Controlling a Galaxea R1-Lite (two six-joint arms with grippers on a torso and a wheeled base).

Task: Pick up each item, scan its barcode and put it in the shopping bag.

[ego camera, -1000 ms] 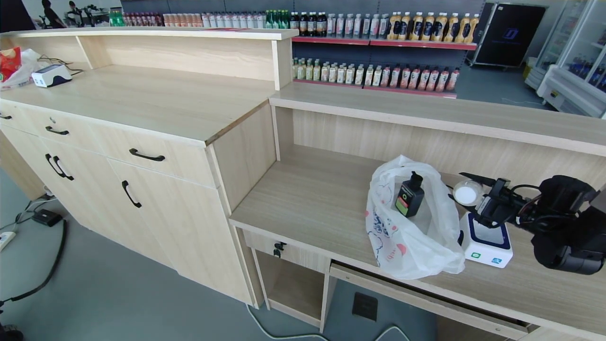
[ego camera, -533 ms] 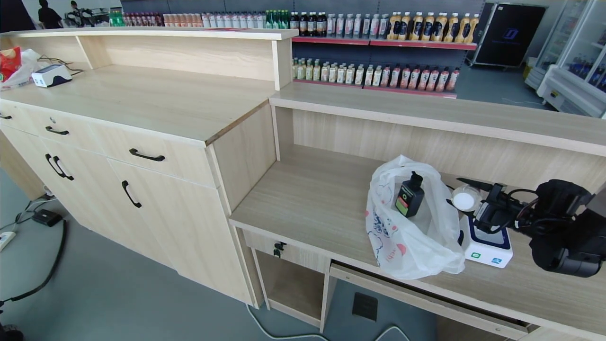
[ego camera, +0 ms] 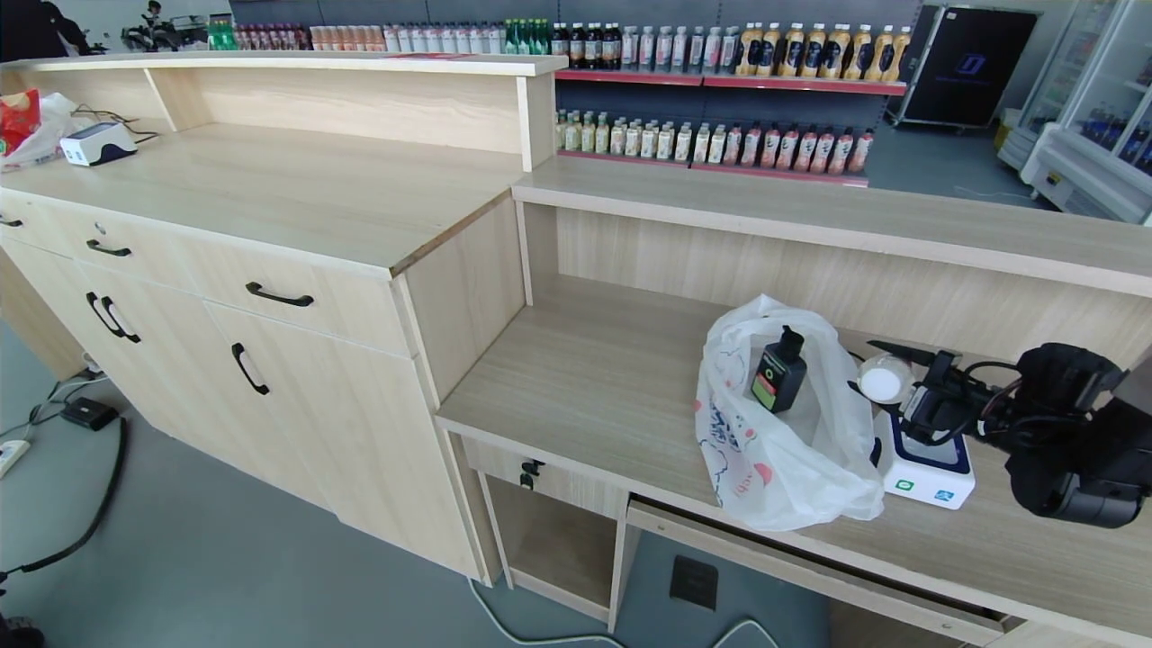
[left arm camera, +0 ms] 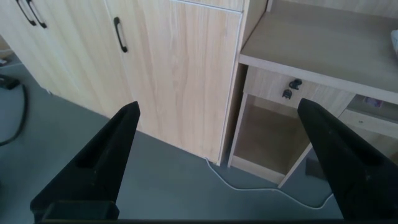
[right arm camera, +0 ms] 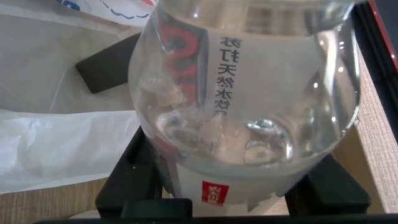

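Observation:
My right gripper (ego camera: 886, 371) is shut on a clear plastic water bottle (ego camera: 884, 378), held upright over the white scanner (ego camera: 925, 459) at the right of the low counter, at the bag's right edge. In the right wrist view the water bottle (right arm camera: 249, 99) is close up, with a red and white label. The white shopping bag (ego camera: 781, 423) stands open just left of the scanner, with a dark pump bottle (ego camera: 779, 373) upright inside. My left gripper (left arm camera: 217, 162) hangs open above the floor in front of the cabinet, with nothing between its fingers.
A tall cabinet with drawers (ego camera: 270, 288) stands left of the low counter (ego camera: 594, 378). A raised ledge (ego camera: 810, 211) runs behind the bag. A second scanner (ego camera: 97, 142) and another bag (ego camera: 27, 121) sit far left on the upper counter. Shelves of bottles (ego camera: 711, 90) are behind.
My right gripper has held the water bottle almost still, close to the bag's right edge. The bag and pump bottle have not moved.

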